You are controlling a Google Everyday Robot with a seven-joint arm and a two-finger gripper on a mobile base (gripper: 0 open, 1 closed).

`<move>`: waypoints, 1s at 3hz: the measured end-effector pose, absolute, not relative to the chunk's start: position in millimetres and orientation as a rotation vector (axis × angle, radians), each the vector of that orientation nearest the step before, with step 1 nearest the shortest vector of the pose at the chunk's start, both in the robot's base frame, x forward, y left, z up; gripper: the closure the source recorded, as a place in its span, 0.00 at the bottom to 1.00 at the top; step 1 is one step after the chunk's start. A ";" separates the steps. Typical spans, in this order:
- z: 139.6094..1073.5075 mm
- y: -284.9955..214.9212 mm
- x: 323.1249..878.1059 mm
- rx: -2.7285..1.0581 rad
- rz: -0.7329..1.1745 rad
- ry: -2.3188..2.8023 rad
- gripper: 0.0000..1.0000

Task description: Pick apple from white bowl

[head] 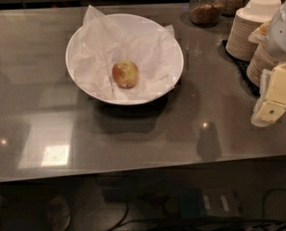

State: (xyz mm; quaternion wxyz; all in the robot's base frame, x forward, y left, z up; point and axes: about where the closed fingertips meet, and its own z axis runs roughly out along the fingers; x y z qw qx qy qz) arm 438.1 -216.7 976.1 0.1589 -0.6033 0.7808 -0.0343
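– Gripper (271, 98) hangs at three o'clock over the desk (147, 138), just in front of the stacks (246, 30) of paper bowls. Released or clenched? Released.

– And the apple (125, 74)?

– At ten o'clock from the gripper, well apart from it. It lies in the white bowl (80, 35), on the crumpled paper (99, 52), a little toward six o'clock of the bowl's middle. Nothing else is in there with it.

– How will it handle, do you think?

– Light and firm, I'd judge, stiff enough for a real squeeze. But the skin looks smooth and the shape is round, so it could roll or squirt out sideways. Too hard a pinch would likely bruise it.

– Where would you take hold?

– Across its widest part, at three and nine o'clock, coming down from above. The bowl is shallow and wide, so its rim should not get in the way.

– And the paper?

– Soft and loose. It may snag and lift along, or let the apple shift when touched. I'd stay clear of the folds.
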 end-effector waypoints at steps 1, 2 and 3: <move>976.1 -216.6 438.2 -1.725 -0.098 2.232 0.00; 974.4 -199.7 450.6 -1.704 -0.050 2.173 0.00; 977.0 -170.6 475.2 -1.688 0.014 2.064 0.00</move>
